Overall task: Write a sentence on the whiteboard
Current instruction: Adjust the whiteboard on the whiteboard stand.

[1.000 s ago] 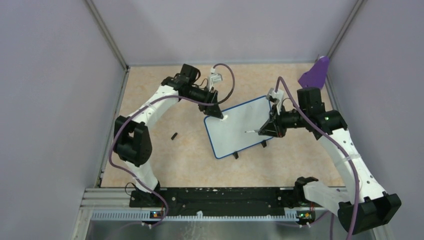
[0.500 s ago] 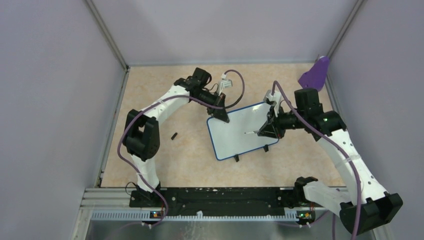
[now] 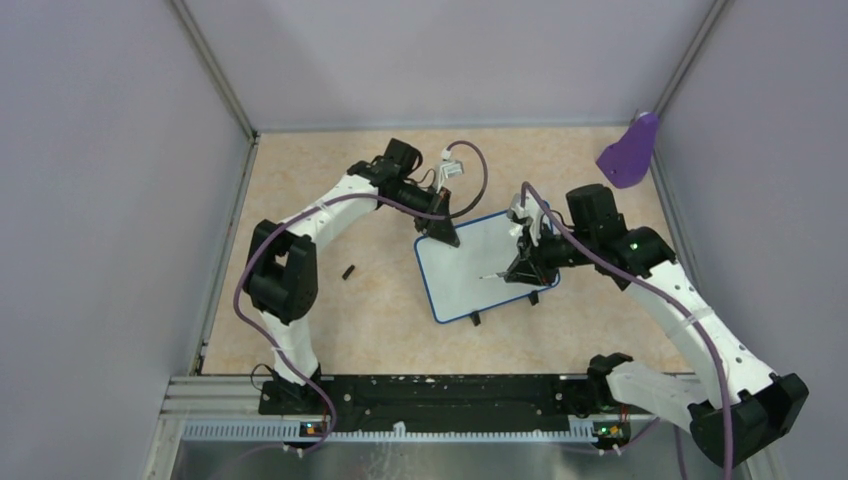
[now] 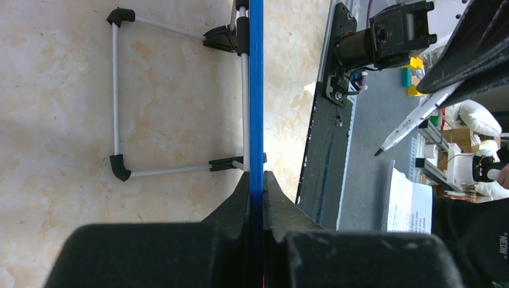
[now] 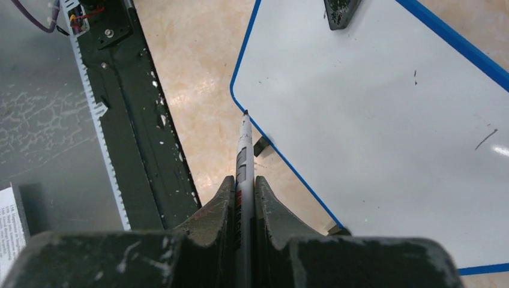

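left hand point(image 4: 256, 179) pinches the whiteboard point(image 3: 468, 272); right hand point(image 5: 243, 186) pinches a marker point(image 5: 242, 147).

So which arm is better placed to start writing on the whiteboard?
Right: the right gripper holds the marker, tip over the whiteboard. The left gripper is clamped on the board's blue rim, steadying it.

The left gripper point(image 4: 256, 175) is now pinching the whiteboard point(image 3: 465, 275) rim at its far left corner, having stood open a second ago. The whiteboard is sitting slightly lower in the top view than before. The right gripper point(image 3: 517, 272), carrying the marker point(image 3: 494, 275), is reaching further left over it.
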Controlling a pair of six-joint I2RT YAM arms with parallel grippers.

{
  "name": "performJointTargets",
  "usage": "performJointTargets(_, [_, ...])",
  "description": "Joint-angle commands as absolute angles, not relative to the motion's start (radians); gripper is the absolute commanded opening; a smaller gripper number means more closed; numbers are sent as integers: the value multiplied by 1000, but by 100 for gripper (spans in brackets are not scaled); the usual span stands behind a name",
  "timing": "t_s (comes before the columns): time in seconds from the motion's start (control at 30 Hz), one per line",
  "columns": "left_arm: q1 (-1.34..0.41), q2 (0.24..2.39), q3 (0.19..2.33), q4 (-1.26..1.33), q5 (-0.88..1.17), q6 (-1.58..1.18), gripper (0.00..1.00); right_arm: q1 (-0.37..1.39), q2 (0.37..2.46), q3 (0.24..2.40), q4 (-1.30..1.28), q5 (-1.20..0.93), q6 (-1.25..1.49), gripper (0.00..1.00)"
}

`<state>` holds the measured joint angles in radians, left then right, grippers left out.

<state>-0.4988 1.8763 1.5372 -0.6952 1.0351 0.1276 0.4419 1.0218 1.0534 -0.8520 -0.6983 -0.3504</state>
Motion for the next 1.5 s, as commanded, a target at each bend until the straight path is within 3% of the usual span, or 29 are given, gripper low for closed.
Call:
performJointTargets(0.0, [-541,1858,1478,-738,1031,101,0,490,1023,1065,-776,-660,-327,0])
performJointTargets(0.77, [-575,1803,1370,-695,1048,26,0,567,1043,1084,-770,-626,-328,0])
performJointTargets(0.8, [-575,1802,1372,-698,1044,30,2,568,1044,1086,-771,-625,-330,0])
performJointTargets(0.87, [-574,1800,1384,-708,1034,52,20,570,1046,1086,-773,-622,-335,0])
performJointTargets(1.07, [-502,1789,1503,-822,1057,135,52,572,1053,1099,-795,-632,-348,0])
performJointTargets(1.2, [-418,1732,1490,-816,1090,149,61,572,1054,1107,-793,-629,-357,0])
performJointTargets(1.47, [-352,1678,1447,-888,1113,233,61,572,1078,1125,-750,-647,-362,0])
